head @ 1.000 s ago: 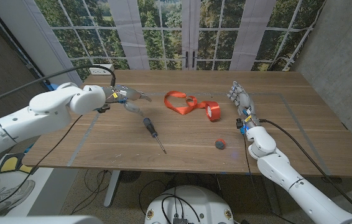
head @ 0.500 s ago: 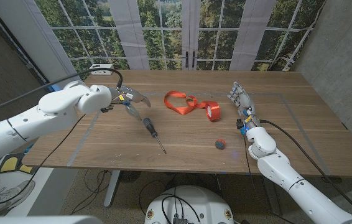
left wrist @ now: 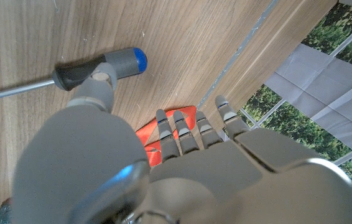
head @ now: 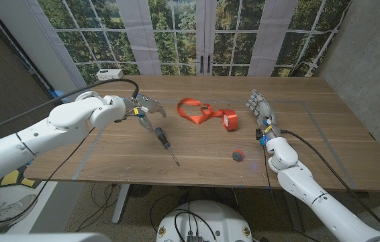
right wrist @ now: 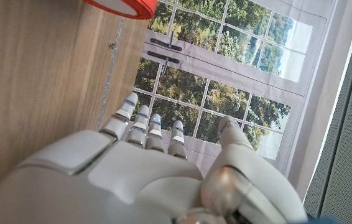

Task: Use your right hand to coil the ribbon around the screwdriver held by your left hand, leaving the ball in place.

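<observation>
Head view: screwdriver (head: 165, 142) lies ungripped on table (head: 324, 128), ribbon (head: 205, 113) uncoiled just beyond it, ball (head: 238, 155) to its right; left hand (head: 143, 108) spread over handle, right hand (head: 260, 107) spread, idle — nothing done.

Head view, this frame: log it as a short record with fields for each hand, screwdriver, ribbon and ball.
left hand: fingers spread above the screwdriver's handle, holding nothing
right hand: fingers straight, holding nothing, right of the ribbon
screwdriver: lying on the table, handle toward the left hand
ribbon: orange, loose loops on the table with its roll at the right end
ball: on the table, near the front edge
</observation>
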`<state>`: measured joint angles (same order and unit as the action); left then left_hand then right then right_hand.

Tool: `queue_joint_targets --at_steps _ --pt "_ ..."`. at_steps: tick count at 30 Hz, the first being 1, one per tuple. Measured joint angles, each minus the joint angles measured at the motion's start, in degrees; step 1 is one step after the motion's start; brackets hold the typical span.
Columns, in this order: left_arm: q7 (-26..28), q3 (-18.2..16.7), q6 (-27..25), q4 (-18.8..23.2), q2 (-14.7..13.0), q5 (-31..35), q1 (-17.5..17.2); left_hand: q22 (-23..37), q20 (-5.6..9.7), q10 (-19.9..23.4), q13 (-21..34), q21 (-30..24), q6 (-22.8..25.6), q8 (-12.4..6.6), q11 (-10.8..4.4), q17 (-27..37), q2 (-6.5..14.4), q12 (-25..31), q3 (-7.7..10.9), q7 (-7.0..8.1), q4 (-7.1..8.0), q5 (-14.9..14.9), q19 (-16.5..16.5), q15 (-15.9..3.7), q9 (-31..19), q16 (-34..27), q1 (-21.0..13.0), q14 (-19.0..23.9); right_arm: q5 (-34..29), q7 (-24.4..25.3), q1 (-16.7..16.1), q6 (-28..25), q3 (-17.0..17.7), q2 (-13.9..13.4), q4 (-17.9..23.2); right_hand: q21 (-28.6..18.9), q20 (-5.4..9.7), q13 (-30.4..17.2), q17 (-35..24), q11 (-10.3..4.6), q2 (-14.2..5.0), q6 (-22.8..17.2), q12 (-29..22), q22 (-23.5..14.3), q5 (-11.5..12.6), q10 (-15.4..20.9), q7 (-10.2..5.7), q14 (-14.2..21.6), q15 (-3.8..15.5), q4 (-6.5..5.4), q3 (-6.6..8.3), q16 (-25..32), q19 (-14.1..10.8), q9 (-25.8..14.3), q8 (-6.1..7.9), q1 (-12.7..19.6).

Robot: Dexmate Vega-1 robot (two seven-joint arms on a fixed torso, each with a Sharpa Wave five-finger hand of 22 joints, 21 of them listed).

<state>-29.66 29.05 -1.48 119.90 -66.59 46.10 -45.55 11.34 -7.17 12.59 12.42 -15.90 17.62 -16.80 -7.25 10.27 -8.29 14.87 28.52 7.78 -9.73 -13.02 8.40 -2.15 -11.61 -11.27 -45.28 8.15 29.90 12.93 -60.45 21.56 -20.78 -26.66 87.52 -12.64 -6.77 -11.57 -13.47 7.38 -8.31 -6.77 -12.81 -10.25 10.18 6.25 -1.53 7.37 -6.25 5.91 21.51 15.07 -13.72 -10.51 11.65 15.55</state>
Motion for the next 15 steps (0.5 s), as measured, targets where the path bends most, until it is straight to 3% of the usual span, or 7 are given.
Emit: queue_joint_targets --at_steps 8,15 --pt "-1.59 0.61 2.02 -2.20 2.02 -1.82 1.04 0.00 0.32 0.57 0.21 -0.01 0.23 0.00 -0.27 0.00 0.20 0.00 -0.67 0.23 0.24 0.00 0.32 0.00 0.01 0.00 -1.16 0.00 0.23 -0.14 0.18 0.02 -0.02 0.09 -0.39 0.00 0.00 0.00 -0.24 0.00 -0.32 0.00 0.00 0.00 0.00 0.00 0.00 0.22 -0.22 0.00 0.00 0.00 0.00 0.00 0.00 -0.32" --pt "-3.07 1.39 3.30 -3.74 3.25 -3.60 2.13 -0.01 -0.62 1.27 0.26 -0.01 -0.42 0.00 0.43 -0.01 0.38 0.00 -1.71 -0.42 0.80 0.00 0.00 0.22 0.01 0.00 -1.74 -0.22 0.34 -0.05 0.37 -0.14 -0.02 0.10 -0.54 0.00 0.00 0.00 -0.26 0.00 -0.41 -0.20 0.00 0.00 0.00 -0.01 0.20 0.22 -0.21 -0.47 0.01 0.00 0.00 0.00 0.00 -0.66"
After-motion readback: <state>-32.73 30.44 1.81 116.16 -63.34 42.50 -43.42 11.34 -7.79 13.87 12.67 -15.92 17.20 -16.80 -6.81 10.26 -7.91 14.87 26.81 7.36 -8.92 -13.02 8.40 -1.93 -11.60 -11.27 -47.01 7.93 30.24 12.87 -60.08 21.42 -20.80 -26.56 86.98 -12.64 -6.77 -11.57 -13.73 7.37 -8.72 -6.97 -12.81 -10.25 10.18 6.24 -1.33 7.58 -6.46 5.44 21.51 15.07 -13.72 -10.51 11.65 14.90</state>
